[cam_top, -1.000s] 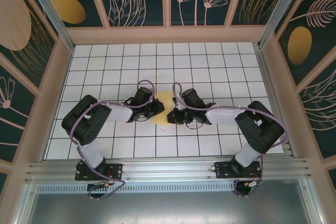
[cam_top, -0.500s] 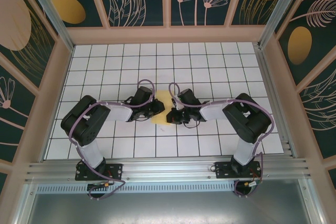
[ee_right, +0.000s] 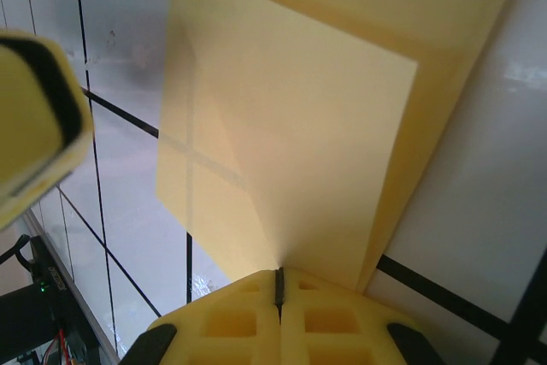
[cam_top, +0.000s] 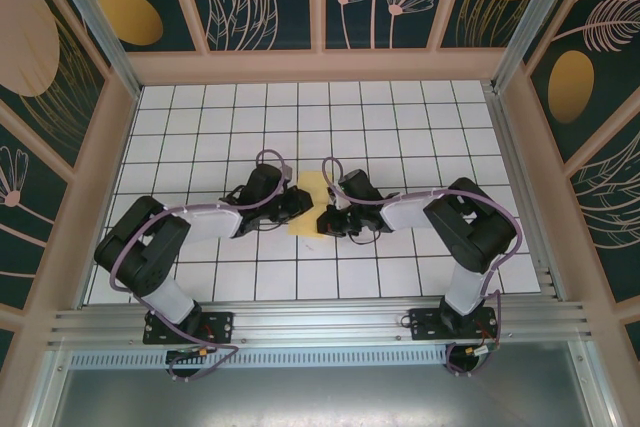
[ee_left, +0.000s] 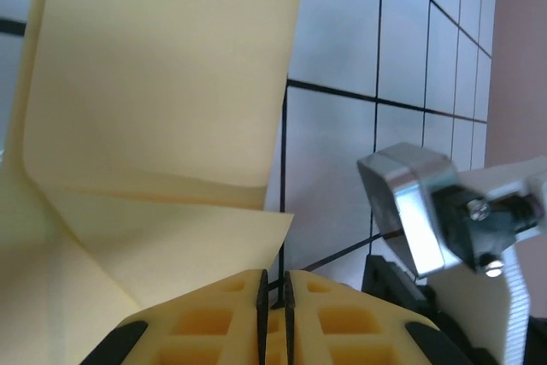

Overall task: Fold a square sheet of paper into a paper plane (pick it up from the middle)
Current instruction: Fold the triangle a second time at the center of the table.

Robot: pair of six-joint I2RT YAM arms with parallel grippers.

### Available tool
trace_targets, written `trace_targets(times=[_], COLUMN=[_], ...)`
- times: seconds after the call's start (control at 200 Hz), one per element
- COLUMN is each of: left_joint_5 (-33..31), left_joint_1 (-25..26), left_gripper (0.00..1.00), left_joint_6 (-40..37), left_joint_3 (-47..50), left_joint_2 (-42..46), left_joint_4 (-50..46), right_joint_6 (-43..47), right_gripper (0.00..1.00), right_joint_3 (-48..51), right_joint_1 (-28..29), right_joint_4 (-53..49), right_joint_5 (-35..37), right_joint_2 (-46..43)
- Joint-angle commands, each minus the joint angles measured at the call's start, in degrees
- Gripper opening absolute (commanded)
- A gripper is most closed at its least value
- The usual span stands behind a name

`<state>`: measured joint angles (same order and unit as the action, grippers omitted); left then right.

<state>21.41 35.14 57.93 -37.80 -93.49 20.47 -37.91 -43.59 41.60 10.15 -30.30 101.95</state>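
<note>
We note the square sheet of paper, yellow and creased, at mid-table between both arms. Left gripper is slightly open above one edge; right gripper is pressed together on the opposite edge

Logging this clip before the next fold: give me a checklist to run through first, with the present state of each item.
1. Left pincer shut on the yellow paper sheet: not ok, it is slightly open above it.
2. Right pincer shut on the sheet's other side: ok.
3. Pincers apart with the paper between them, seen from the top view: ok.
4. Sheet lying flat on the grid table: not ok, it bows and curls upward.
5. Folded edges lined up: cannot tell.
</note>
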Motion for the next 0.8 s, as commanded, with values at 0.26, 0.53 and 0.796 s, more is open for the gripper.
trace_targets(times=[0.26,0.53,0.796], left_joint_5=[3.7,-6.0,-11.0], left_joint_1=[-0.1,-0.1,-0.1], left_gripper=[0.17,0.16,0.17], left_joint_6=[3.5,-0.9,-2.2], left_joint_3=[3.1,-1.9,-5.8], left_joint_2=[-6.2,-8.5,-8.3], left_joint_4=[8.3,-4.0,-10.3], right_joint_6=[-0.3,0.1,0.2], right_gripper=[0.02,0.02,0.02], right_joint_3=[1.8,2.8,3.8], right_joint_1=[-0.2,-0.1,-0.2], right_joint_4=[-2.1,-2.7,-3.3], right_joint_5=[3.6,3.7,4.1], right_joint_2=[2.1,1.6,1.1])
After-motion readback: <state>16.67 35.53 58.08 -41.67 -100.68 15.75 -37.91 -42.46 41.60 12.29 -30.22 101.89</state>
